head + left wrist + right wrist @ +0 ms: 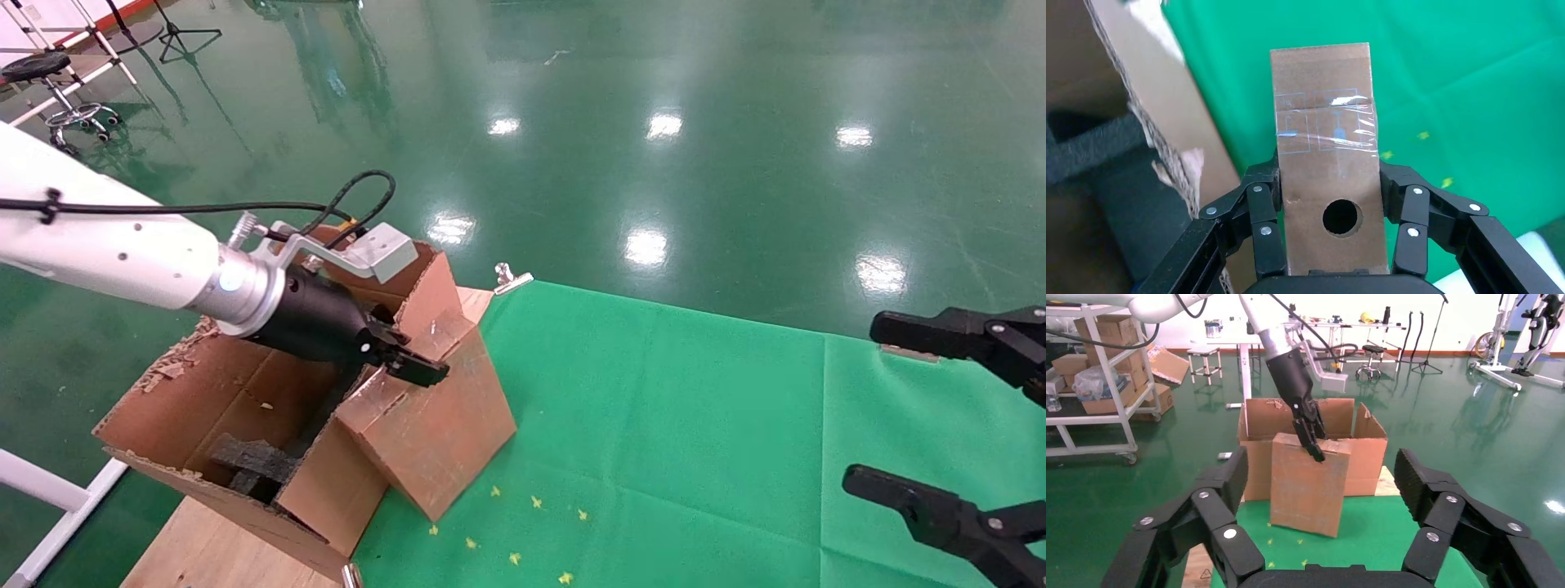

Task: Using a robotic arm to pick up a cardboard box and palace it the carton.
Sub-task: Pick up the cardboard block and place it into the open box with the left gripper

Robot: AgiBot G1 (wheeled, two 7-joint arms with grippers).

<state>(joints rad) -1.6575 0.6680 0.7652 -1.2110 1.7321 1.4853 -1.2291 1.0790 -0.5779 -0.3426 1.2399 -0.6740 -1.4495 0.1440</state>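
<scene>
**Left gripper grasps the cardboard box beside the carton**

The robotic arm's left gripper (406, 357) clenches the top of the cardboard box (425, 425), which stands tilted on the green cloth (695, 425) at the table's left edge, leaning against the carton (245, 400). Black foam (245, 461) lies inside the carton. The right gripper (952, 425) hovers spread apart over the cloth's right edge.

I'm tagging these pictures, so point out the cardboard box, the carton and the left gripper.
cardboard box (433, 433): head view, its broad front face.
carton (204, 392): head view, inner wall of its side flap.
left gripper (1330, 202): left wrist view, between its fingertips, clamped on the box.
</scene>
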